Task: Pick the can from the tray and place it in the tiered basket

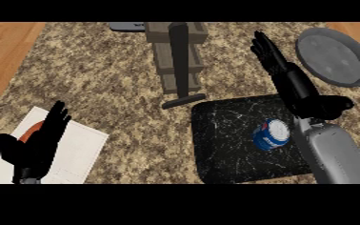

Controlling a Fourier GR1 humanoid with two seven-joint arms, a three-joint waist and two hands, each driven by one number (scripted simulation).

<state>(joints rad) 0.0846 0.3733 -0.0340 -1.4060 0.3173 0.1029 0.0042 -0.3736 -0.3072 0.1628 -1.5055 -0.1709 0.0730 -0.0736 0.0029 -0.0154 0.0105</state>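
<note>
The left hand (41, 140) rests open, fingers straight, far left of the tray (225, 124). The basket (177, 57) stands beyond the tray. The can (272, 134) stands upright on the tray's right part. The right hand (288, 78), open and empty, is farther away; the can stands just in front of it, beside its forearm.

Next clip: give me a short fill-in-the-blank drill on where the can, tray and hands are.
1. The blue can stands on the black ____.
2. The right hand has its fingers ____, holding nothing.
3. The left hand shows over a ____ sheet.
4. The tiered basket lies toward the view's ____ from the can.

Missing words: tray; straight; white; top
</note>
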